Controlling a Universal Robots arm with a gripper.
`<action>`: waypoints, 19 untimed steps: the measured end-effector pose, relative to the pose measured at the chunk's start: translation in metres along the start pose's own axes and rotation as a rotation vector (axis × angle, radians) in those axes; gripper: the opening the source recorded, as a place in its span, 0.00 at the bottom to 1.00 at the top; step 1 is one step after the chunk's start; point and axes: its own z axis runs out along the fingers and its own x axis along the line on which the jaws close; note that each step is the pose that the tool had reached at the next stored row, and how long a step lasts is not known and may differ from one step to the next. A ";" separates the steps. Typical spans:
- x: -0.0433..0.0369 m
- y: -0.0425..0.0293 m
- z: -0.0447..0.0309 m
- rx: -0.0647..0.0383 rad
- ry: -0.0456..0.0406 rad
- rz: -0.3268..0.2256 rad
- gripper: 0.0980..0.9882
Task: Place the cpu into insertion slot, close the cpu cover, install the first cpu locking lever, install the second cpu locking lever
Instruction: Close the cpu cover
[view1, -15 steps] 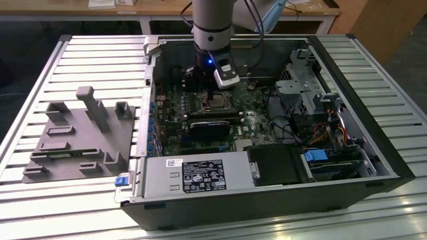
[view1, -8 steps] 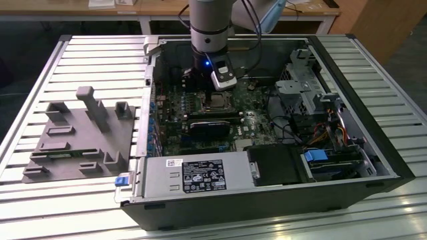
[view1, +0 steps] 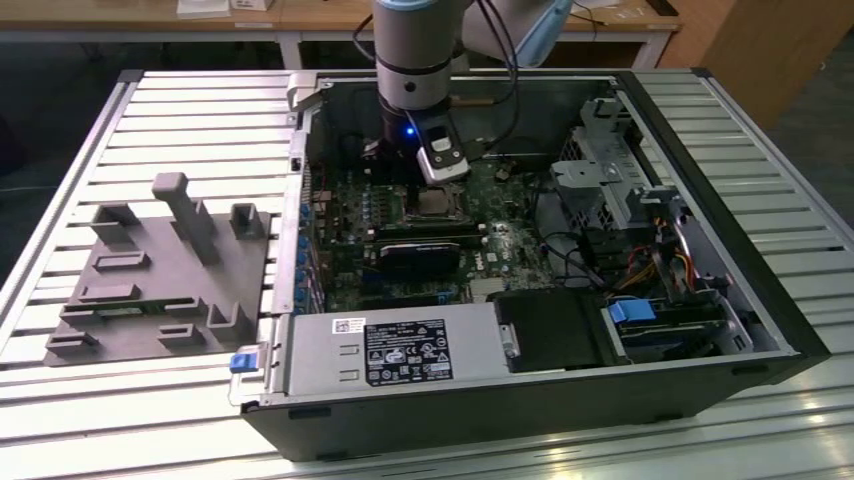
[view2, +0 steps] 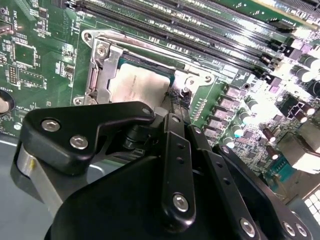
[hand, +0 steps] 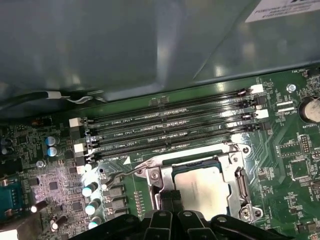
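Cpu (hand: 202, 192) sits flat in the insertion slot (hand: 196, 165), cpu cover (hand: 241, 186) down around it. My gripper (hand: 170, 201), jaws pressed together, hangs at the slot's nine o'clock edge in the exterior view.

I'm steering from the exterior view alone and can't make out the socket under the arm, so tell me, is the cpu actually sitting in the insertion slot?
Observer: Yes. In both wrist views the cpu lies flat in the insertion slot, grey top up.
Operator: And the cpu cover, up or down?
Observer: The cpu cover looks down, its silvery frame lying around the chip.
Operator: Where exactly is the gripper?
Observer: In the first wrist view the gripper is at the socket's edge, on the left side.
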 end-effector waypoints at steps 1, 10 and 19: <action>0.0000 0.0000 0.0003 0.000 -0.0001 0.000 0.00; 0.0003 -0.0002 0.0044 0.000 -0.0001 0.000 0.00; 0.0002 0.0000 0.0028 -0.001 -0.0004 0.000 0.00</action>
